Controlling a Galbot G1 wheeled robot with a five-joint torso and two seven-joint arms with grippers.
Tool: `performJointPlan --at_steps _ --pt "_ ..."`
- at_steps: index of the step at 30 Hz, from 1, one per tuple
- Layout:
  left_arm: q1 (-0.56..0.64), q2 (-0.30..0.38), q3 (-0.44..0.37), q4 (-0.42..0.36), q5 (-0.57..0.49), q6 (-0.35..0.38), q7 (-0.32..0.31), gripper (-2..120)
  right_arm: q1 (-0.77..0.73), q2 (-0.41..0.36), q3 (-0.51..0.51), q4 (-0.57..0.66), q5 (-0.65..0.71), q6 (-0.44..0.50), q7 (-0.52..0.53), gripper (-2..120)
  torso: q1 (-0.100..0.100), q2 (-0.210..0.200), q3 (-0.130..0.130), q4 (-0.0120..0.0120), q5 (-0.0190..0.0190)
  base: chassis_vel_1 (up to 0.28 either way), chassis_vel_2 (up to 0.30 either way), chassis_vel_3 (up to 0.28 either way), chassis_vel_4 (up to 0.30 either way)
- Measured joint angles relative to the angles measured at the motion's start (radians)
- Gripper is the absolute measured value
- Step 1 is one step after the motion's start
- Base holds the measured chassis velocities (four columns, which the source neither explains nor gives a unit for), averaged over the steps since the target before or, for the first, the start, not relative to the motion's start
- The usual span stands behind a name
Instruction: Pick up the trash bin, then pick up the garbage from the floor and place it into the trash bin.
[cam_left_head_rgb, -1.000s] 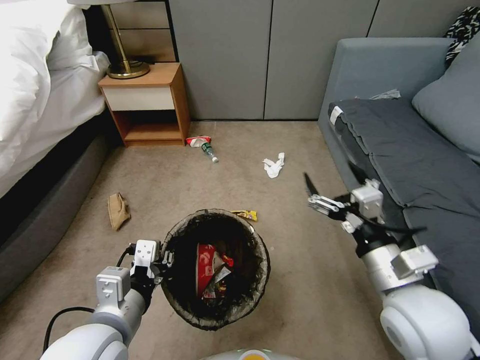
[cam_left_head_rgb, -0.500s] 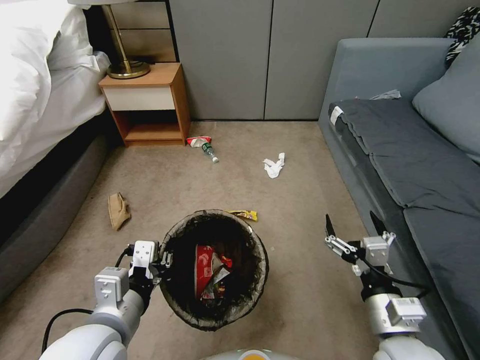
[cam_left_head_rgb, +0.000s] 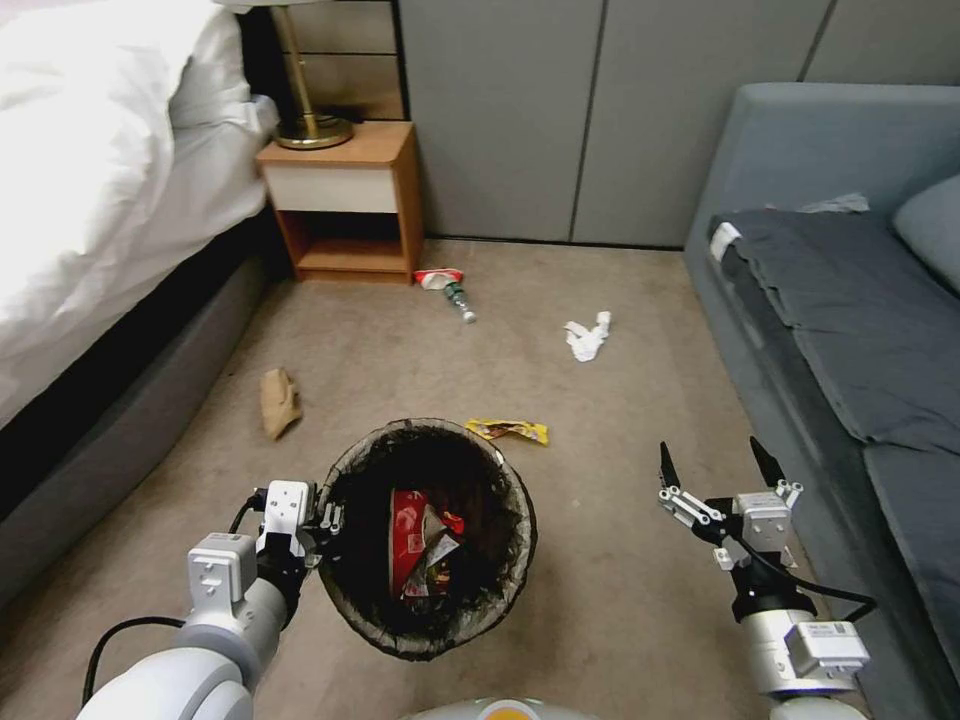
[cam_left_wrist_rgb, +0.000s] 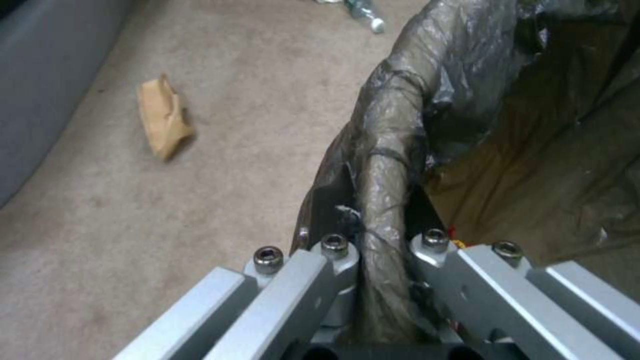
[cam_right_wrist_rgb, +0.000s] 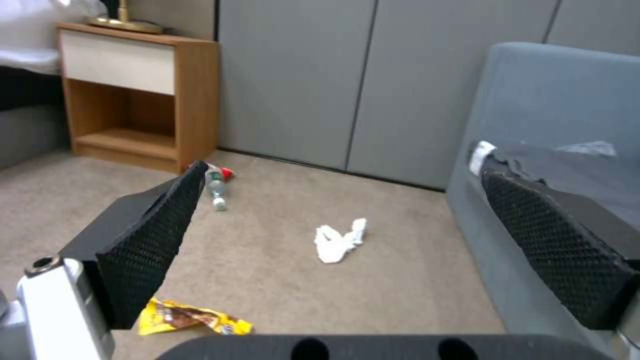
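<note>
1. The left gripper (cam_left_head_rgb: 325, 520) is clamped on the bag-lined rim of the trash bin (cam_left_head_rgb: 430, 540), low centre of the head view; keep it level so the red packets (cam_left_head_rgb: 420, 550) inside stay put.
2. The right gripper (cam_left_head_rgb: 715, 480), lower right, is spread wide and empty.
3. Nearest garbage is the yellow wrapper (cam_left_head_rgb: 508, 431), just above the bin; lower over it squarely and pinch at its middle.
4. The tissue (cam_left_head_rgb: 587, 338), bottle (cam_left_head_rgb: 459, 302) and brown bag (cam_left_head_rgb: 279, 401) lie farther off.

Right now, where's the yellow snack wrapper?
In the head view the yellow snack wrapper lies on the carpet just beyond the trash bin, toward its right side.
</note>
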Motion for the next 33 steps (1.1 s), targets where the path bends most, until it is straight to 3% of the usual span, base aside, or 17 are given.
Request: performJointPlan --at_steps 33 --pt "0.003 -0.012 -0.024 0.000 -0.003 -0.021 -0.012 1 0.009 0.014 0.006 -0.015 0.009 -0.040 0.045 100 0.000 0.000 0.000 0.0000 0.0000 0.001 0.026 0.023 0.000"
